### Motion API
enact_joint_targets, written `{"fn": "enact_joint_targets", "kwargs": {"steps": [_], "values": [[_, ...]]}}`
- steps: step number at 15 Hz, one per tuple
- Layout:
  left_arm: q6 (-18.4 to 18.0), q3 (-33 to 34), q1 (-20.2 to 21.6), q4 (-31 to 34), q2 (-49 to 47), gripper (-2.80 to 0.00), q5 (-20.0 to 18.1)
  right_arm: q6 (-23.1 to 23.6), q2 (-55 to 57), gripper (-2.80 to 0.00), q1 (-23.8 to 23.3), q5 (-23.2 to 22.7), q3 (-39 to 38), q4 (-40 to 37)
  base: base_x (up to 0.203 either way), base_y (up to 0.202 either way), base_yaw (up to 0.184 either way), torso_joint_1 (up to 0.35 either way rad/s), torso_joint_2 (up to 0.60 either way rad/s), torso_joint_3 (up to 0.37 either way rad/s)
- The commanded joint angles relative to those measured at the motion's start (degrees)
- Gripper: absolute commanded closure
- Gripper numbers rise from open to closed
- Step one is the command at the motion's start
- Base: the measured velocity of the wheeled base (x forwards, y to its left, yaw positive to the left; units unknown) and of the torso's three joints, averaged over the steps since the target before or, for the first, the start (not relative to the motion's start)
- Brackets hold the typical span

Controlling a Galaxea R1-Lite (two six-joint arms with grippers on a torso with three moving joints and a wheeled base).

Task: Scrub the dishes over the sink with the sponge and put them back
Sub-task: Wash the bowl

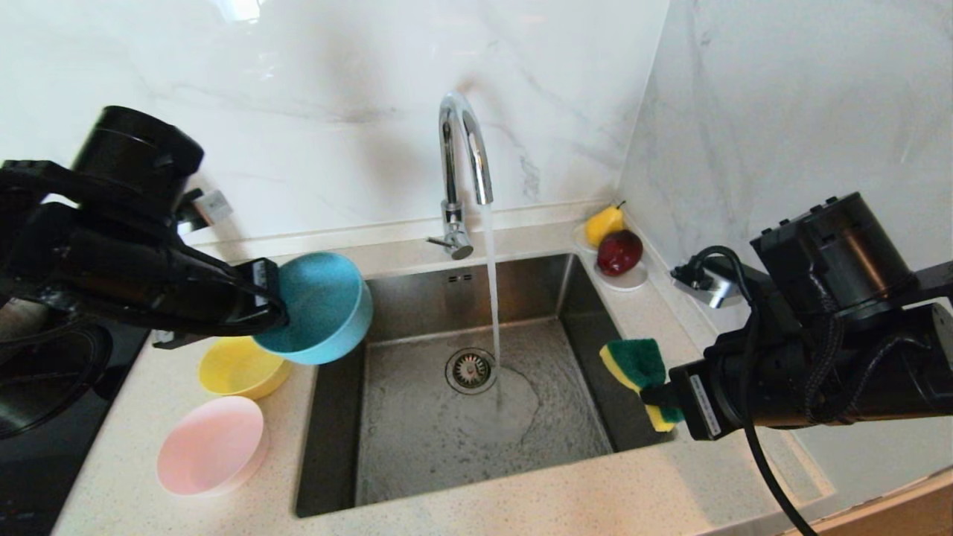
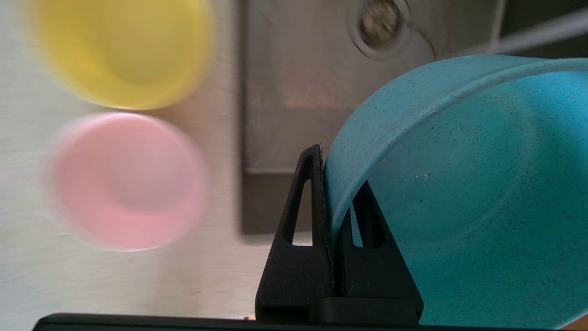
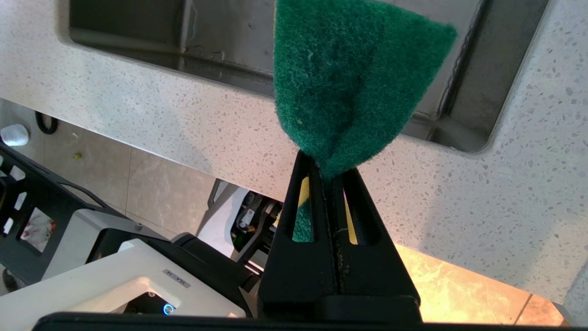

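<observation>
Bowl, teal (image 1: 322, 305): light, stiff plastic, likely slippery when wet; your left gripper (image 1: 277, 313) pinches its rim. Sponge (image 1: 639, 366): soft, squashed in your right gripper (image 1: 659, 402); keep both grips firm.

A teal-blue bowl (image 1: 322, 305) is held tilted on its side by its rim at the sink's (image 1: 417, 454) left edge. Yellow bowl (image 1: 240, 366) and pink bowl (image 1: 212, 445) sit upright on the desk (image 1: 521, 506) beside it. A green-faced yellow sponge (image 1: 639, 366) is pinched above the sink's right rim.
</observation>
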State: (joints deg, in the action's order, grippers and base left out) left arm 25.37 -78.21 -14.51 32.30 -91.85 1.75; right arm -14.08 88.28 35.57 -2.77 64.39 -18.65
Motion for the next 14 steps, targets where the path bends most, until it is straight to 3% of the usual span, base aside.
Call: {"fn": "enact_joint_targets", "kwargs": {"steps": [1,3,6,14], "values": [[2.12,0.42,-4.96,-0.57,-4.62,0.0,0.74,-0.07,-0.72,0.0,0.02,-0.04,-0.05,-0.16,0.0,0.0,0.0,0.0,0.0,0.0],[5.25,0.57,-8.26,-1.99,-8.18,0.0,4.45,-0.07,-1.27,0.0,0.02,-0.04,-0.05,-0.16,0.0,0.0,0.0,0.0,0.0,0.0],[9.54,0.43,-11.23,-7.31,-13.37,0.0,6.77,-0.07,-2.05,0.0,0.02,-0.04,-0.49,-0.17,0.0,0.0,0.0,0.0,0.0,0.0],[12.19,-4.6,-15.43,-11.45,-22.46,0.0,6.97,0.11,-2.5,0.0,-0.15,0.05,-0.05,-0.24,0.0,0.0,0.0,0.0,0.0,0.0]]}}
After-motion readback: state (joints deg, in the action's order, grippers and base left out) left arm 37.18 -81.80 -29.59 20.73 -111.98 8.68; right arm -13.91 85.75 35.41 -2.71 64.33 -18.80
